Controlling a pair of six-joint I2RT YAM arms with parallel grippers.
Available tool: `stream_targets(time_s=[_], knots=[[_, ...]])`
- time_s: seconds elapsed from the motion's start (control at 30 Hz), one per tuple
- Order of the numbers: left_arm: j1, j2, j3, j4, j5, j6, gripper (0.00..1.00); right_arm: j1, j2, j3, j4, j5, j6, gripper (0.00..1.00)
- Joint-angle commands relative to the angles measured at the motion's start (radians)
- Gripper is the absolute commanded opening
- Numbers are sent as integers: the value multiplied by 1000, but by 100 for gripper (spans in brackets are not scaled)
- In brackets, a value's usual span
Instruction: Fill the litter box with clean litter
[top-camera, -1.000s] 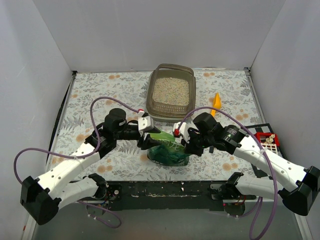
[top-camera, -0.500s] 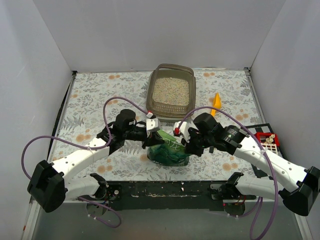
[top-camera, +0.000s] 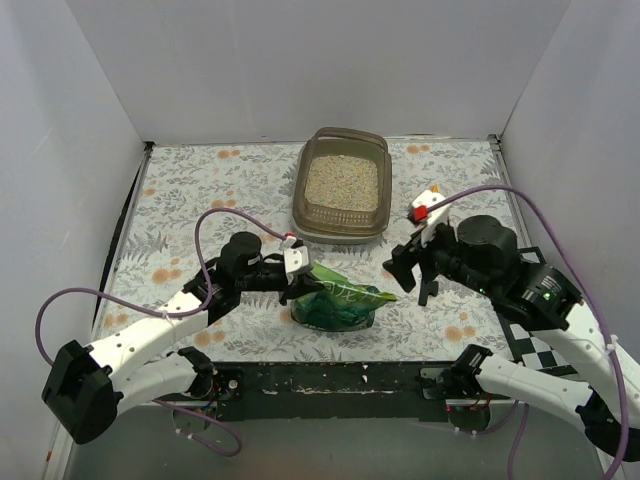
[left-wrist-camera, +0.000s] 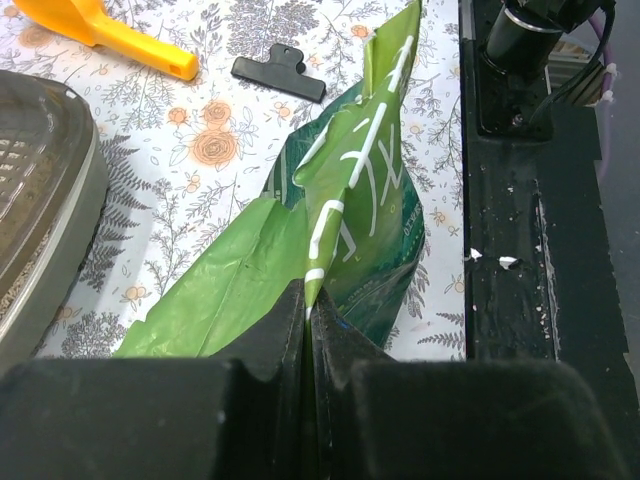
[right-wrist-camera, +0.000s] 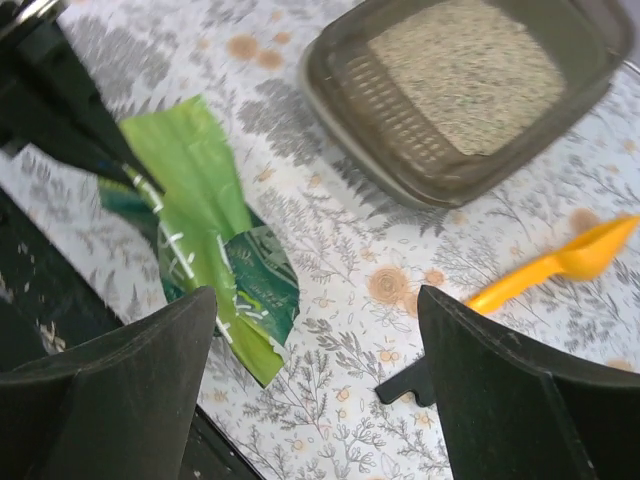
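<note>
Right gripper (top-camera: 412, 277) withdrawn from green bag (top-camera: 340, 300) toward right edge, jaws spread wide, nothing held. Left gripper (top-camera: 303, 283) clamped on bag top near table (top-camera: 200, 190) near edge. Litter box (top-camera: 299, 190) at far edge, centre; clean litter (top-camera: 342, 183) inside.

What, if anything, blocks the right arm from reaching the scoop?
Probably nothing, so yes: the right gripper hangs open and empty near the scoop, which lies free on the table; the black clip lies beside it, apart.
</note>
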Motion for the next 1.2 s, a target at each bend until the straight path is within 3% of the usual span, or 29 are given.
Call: stream_targets(time_s=[0.0,0.17,0.3,0.53,0.77,1.17], knots=[[3,-66,-28,1,-40,-33,0,-13,42,65,-72,292,238,89],[1,-107,-63,44,-89,-62,0,-180,115,-8,-107,261,385,81],[1,-132,-92,78,-105,-84,0,-385,100,-145,-36,141,445,70],[0,-132,-115,110,-79,-148,0,-688,83,-401,88,-127,447,65],[0,-132,-115,121,-109,-167,0,-797,88,-571,205,-115,464,63],[-22,-132,-123,124,-129,-168,0,-832,195,-601,315,-146,522,51]])
